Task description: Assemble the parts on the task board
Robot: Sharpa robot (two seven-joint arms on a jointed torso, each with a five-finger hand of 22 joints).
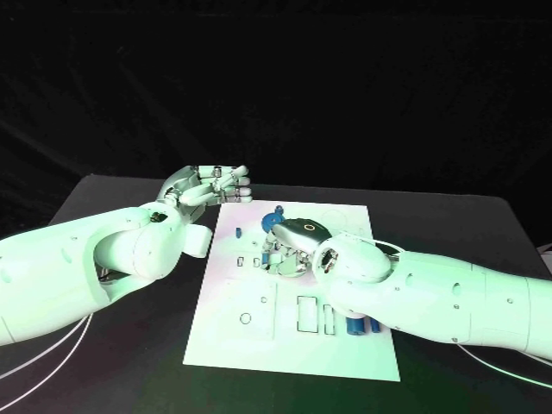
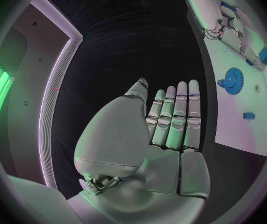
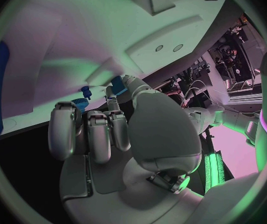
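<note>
Task board (image 1: pixel 245 297), the white plate, lies in the middle of the black table (image 1: pixel 115 194), its long side running away from the robot. At the left, the left hand (image 1: pixel 208 185) hovers just off the board's far left corner, over bare table; the left wrist view shows its fingers (image 2: pixel 173 117) straight and side by side, the palm empty, so it is open and holds nothing. In that same view a blue gear (image 2: pixel 232 79) stands on the board beside a small blue block (image 2: pixel 249 116). Further right, the right hand (image 1: pixel 295 241) is low over the board's far middle, its fingers (image 3: pixel 99 129) bent downward toward the plate. A small blue part (image 3: pixel 118 83) sits at the tips of the thumb and a finger, and it looks pinched there, though the grip is not fully clear. Just beyond the fingers a blue gear with a peg (image 3: pixel 81 98) stands on the board. Near the board's near right corner, more blue parts (image 1: pixel 357 325) lie partly hidden under the right arm.
</note>
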